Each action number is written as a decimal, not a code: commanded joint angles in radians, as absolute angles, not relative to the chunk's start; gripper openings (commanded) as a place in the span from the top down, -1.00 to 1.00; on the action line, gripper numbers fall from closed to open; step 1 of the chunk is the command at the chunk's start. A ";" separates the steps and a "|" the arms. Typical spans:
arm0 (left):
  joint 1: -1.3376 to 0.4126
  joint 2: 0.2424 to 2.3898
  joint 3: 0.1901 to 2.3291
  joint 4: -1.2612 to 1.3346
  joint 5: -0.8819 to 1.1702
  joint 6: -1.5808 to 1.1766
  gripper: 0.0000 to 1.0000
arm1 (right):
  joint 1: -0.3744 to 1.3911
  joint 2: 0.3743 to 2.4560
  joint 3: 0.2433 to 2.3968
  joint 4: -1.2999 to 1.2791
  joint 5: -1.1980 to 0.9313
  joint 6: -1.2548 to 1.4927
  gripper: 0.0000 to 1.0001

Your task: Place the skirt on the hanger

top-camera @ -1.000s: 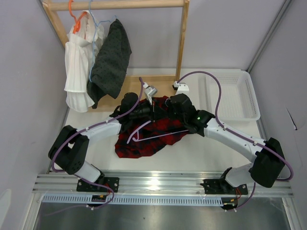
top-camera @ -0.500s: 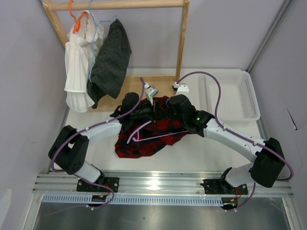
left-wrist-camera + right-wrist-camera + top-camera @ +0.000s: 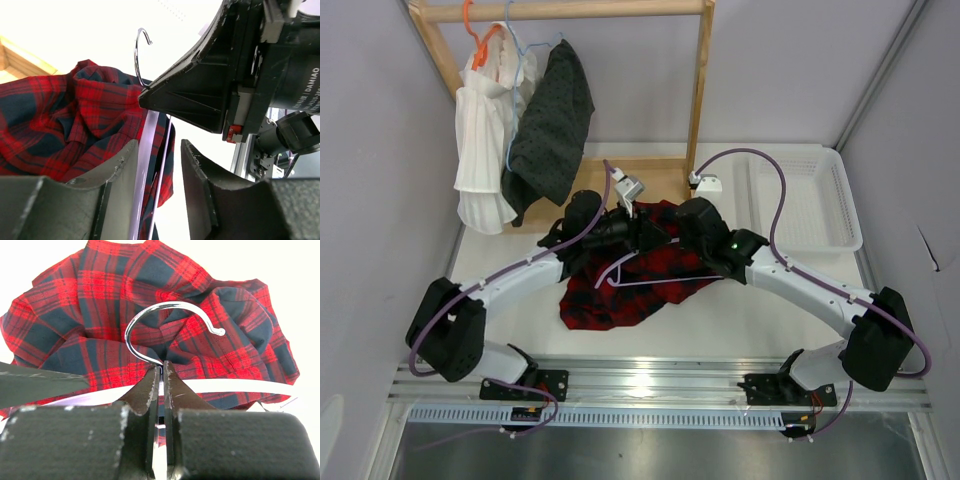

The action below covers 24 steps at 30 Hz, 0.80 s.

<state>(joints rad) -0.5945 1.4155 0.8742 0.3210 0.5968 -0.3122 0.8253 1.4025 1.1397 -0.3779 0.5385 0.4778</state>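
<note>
As the right wrist view shows it, the right gripper (image 3: 160, 371) is pressed fully closed on the thin lilac plastic hanger (image 3: 227, 386). It pinches the neck just under the chrome hook (image 3: 170, 303), which curls upward above the fingertips.

We note the soft red-and-black checked skirt (image 3: 125, 290) lying crumpled on the white table (image 3: 740, 310), directly behind and beneath the hanger. From above, the hanger's frame rests across the middle of the cloth, between the two arms.

The left gripper (image 3: 157, 150) has its jaws parted and holds nothing. One lilac arm of the hanger runs through the gap, close to one finger (image 3: 120, 167). We cannot tell whether it touches that pad. The right gripper's black wedge sits just beyond, its tip at the hook's base.

At the far side stands a wooden rail (image 3: 698, 90). A white pleated garment (image 3: 485, 150) and a dark grey dotted garment (image 3: 552, 120) hang from it. A white plastic basket (image 3: 845, 195) sits at the right, well apart from the skirt.
</note>
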 commanded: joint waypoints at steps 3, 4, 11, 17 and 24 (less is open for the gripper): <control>-0.588 1.306 0.916 0.221 0.499 -0.264 0.07 | 0.827 1.374 1.166 -0.367 0.587 0.469 1.00; -0.583 1.292 0.916 0.201 0.471 -0.265 0.07 | 0.825 1.371 1.164 -0.367 0.584 0.469 1.00; -0.555 1.063 0.871 -0.063 0.134 -0.324 -0.04 | 0.825 1.355 1.166 -0.376 0.595 0.465 1.00; -0.540 0.911 0.828 -0.193 0.022 -0.393 -0.11 | 0.825 1.355 1.178 -0.393 0.612 0.466 1.00; -0.540 0.805 0.712 -0.261 -0.035 -0.503 -0.04 | 0.825 1.370 1.200 -0.408 0.623 0.480 1.00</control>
